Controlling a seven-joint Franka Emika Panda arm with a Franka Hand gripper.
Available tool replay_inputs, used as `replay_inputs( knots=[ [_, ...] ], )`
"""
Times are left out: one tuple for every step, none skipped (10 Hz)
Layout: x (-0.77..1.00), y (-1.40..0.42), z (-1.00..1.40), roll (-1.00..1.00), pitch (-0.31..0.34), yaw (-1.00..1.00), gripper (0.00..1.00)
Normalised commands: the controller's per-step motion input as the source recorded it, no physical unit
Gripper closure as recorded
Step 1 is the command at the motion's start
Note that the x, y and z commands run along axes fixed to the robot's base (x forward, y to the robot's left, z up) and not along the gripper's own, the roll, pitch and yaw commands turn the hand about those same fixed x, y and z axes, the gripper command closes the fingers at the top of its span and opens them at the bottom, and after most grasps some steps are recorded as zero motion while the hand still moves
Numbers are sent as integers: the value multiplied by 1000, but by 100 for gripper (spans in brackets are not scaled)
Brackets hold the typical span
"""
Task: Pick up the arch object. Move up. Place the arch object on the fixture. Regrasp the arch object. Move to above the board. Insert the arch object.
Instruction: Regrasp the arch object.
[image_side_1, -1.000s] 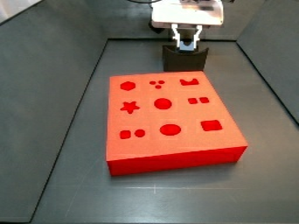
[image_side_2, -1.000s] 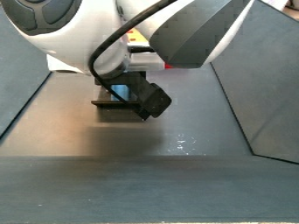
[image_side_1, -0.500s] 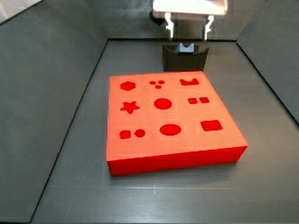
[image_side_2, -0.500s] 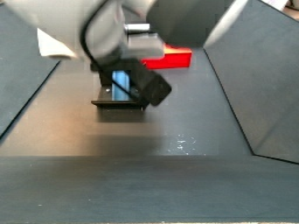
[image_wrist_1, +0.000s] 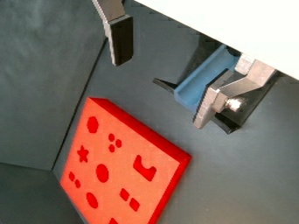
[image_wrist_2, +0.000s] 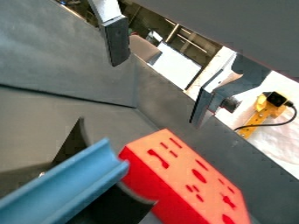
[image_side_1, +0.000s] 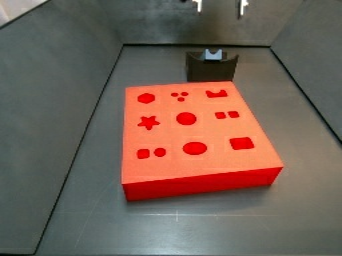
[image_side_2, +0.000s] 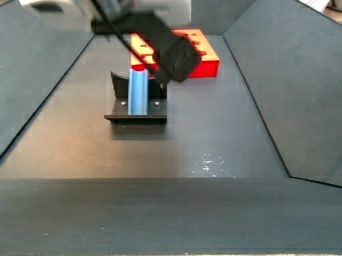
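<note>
In a side view only the two fingertips of the end effector (image_side_1: 219, 7) showed, cut off by the upper frame edge directly above the fixture (image_side_1: 210, 67); in a side view the end effector (image_side_2: 134, 22) was blurred and partly out of frame, so its shape was hard to read there. In both wrist views the fingers (image_wrist_1: 119, 37) stood well apart with nothing between them, one silver plate with its dark pad on each side of open space, so the end effector was open and held nothing. The arch object (image_side_2: 138, 88) lay slanted in the fixture (image_side_2: 136, 112), leaning against the fixture's dark back wall, apart from the end effector above it. In a side view only a small blue-grey tip of the arch object (image_side_1: 211, 53) rose from the notch of the fixture, too small to show detail. The board (image_side_1: 195, 135) lay flat on the dark floor just in front of the fixture, its recesses facing up: a star, circles, an oval, squares and an arch shape. In a side view the board (image_side_2: 197, 55) was partly hidden behind the blurred arm, beyond the fixture. In a wrist view the arch object (image_wrist_2: 65, 185) filled the near corner as a long blue-grey bar with a groove along it, overlapping the board (image_wrist_2: 191, 188). In a wrist view the arch object (image_wrist_1: 207, 73) lay beside the fixture's dark edge, with the board (image_wrist_1: 117, 166) near it.
</note>
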Motion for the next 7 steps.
replay_inputs(
  knots=[
    [-102,-788,698,1000,28,11,0],
    [-95,-767,672,1000,27,12,0],
    [-109,-602,513,1000,14,12,0],
    [-112,-440,317,1000,6,11,0],
    [-82,-273,121,1000,2,11,0],
    [-39,-114,47,1000,2,12,0],
    [-8,-42,39,1000,5,13,0]
  ],
)
